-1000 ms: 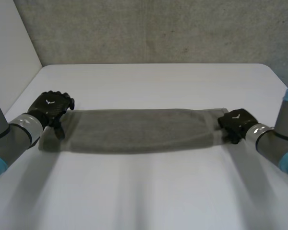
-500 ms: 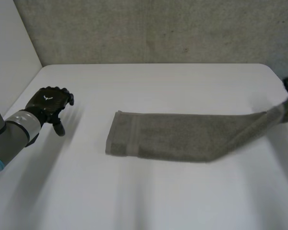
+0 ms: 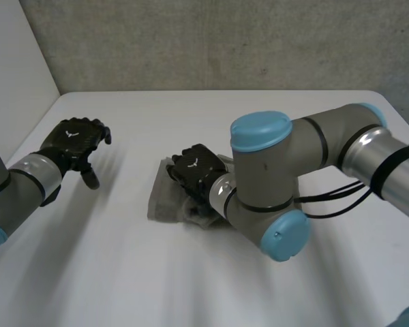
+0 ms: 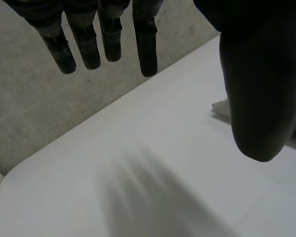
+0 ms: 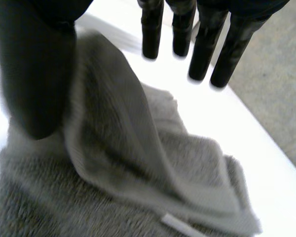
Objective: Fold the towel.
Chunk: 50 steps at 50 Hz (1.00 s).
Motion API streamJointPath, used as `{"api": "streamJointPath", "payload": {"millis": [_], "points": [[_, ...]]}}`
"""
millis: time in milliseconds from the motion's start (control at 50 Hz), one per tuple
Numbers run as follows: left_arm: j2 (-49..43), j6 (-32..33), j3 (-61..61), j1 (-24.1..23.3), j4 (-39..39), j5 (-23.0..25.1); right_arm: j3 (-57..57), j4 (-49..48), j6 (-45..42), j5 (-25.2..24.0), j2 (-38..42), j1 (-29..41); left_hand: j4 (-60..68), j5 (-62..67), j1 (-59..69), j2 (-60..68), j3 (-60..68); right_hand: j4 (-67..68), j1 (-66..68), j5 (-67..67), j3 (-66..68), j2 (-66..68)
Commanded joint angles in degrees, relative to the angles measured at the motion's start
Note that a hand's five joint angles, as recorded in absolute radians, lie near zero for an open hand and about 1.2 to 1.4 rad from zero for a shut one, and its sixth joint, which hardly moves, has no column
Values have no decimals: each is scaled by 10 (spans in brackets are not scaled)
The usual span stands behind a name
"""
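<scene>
The grey towel lies bunched in the middle of the white table, mostly hidden under my right arm. My right hand hovers over the towel's left end, open, fingers straight. In the right wrist view the towel lies doubled under the palm with a loose raised fold beside the thumb. Nothing is pinched. My left hand is open above the bare table, well to the left of the towel. A pale towel corner peeks out beside the left thumb.
My right arm reaches across the table's centre from the right and covers most of the towel. A grey wall rises behind the far table edge. Bare table lies in front and to the left.
My right hand has carried the towel's right end across to its left end, doubling the towel, and has opened. My left hand has stayed open and risen slightly.
</scene>
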Motion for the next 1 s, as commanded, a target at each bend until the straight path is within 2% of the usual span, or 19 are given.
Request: {"api": "streamJointPath", "payload": {"millis": [20,60,140,180,240,280,400,440,460,500,800,940,980,1000], "points": [[-1,0,6,-23,1,-1,15,4,0,26,-26,-26,2,-2,3,3,7,-94,-92,-69,-92,-75],[-1,0,13,-38,1,-2,59,-1,11,13,-78,-58,2,-2,3,3,7,-94,-92,-69,-92,-75],[-1,-2,20,-63,1,-3,112,-15,35,-12,-128,-88,2,-2,3,3,7,-94,-92,-69,-92,-75],[-1,-14,26,-99,1,-2,180,-36,62,-42,-184,-126,2,-2,3,3,7,-94,-92,-69,-92,-75],[-1,-23,31,-118,1,-3,218,-47,69,-56,-210,-145,3,0,4,4,9,-94,-92,-69,-92,-75],[-1,-47,45,-154,1,-3,290,-76,70,-76,-250,-177,3,0,4,4,9,-94,-92,-69,-92,-75],[-17,-92,73,-207,1,0,368,-108,67,-93,-279,-207,5,2,6,6,11,-94,-92,-69,-92,-75],[-50,-113,97,-245,1,1,401,-118,65,-100,-285,-233,5,2,6,6,11,-94,-92,-69,-92,-75],[-50,-113,97,-245,1,1,401,-118,65,-100,-285,-233,5,2,6,6,11,-94,-92,-69,-92,-75],[-81,-116,124,-276,1,0,422,-123,65,-107,-290,-247,7,3,8,8,12,-94,-92,-69,-92,-75],[-216,-106,214,-299,1,-13,455,-150,65,-116,-290,-256,13,10,14,14,19,-94,-92,-69,-92,-75],[-225,-105,248,-289,2,-82,456,-151,65,-116,-290,-254,15,12,16,16,21,-94,-92,-69,-92,-75],[-223,-104,252,-279,8,-131,457,-151,65,-116,-287,-253,17,14,18,18,23,-94,-92,-69,-92,-75],[-223,-104,252,-279,8,-131,457,-151,65,-116,-287,-253,17,14,18,18,23,-94,-92,-69,-92,-75]]}}
